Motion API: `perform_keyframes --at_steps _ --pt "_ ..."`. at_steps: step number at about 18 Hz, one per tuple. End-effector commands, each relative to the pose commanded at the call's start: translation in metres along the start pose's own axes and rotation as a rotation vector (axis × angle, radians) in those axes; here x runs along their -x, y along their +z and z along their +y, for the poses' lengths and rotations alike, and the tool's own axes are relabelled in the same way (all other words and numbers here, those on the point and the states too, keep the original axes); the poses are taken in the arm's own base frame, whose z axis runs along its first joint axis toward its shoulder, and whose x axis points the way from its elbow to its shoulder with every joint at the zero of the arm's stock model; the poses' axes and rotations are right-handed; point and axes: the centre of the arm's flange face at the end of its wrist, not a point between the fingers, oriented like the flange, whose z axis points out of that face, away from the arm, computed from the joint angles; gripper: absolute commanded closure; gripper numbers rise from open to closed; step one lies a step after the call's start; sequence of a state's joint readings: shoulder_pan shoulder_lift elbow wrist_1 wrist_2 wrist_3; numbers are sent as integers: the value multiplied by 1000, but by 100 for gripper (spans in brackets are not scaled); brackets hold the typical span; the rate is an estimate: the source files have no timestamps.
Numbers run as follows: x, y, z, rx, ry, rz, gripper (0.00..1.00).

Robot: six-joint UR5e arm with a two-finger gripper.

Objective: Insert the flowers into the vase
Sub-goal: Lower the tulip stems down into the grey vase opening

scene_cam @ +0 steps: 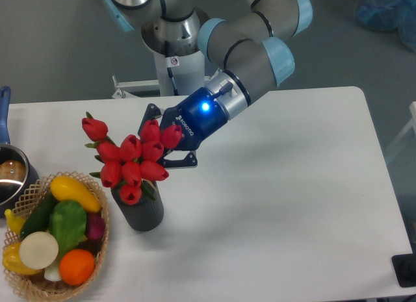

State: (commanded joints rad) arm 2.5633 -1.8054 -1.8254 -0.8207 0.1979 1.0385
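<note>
Camera view: the flowers (133, 160) are held above the vase (138, 208) on the desk (279, 204), still being lowered; the pincer (162, 141) sits behind the buds (grip hidden), release seemingly remaining.

The pincer (168, 141) holds the flowers (130, 158) over the vase (139, 210).

You get a single fixed view, set high opposite the arm's base, looking steeply down across the white tabletop (292, 185) at middling range.
</note>
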Motion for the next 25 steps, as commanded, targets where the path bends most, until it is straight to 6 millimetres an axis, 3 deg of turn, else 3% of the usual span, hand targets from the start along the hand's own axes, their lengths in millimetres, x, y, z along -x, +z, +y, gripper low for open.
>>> perform_keyframes --at_steps 14,21,25 --pt "14 34 47 91 -4 21 78" --pt "8 36 68 100 10 30 76" --pt "7 36 71 102 4 31 65"
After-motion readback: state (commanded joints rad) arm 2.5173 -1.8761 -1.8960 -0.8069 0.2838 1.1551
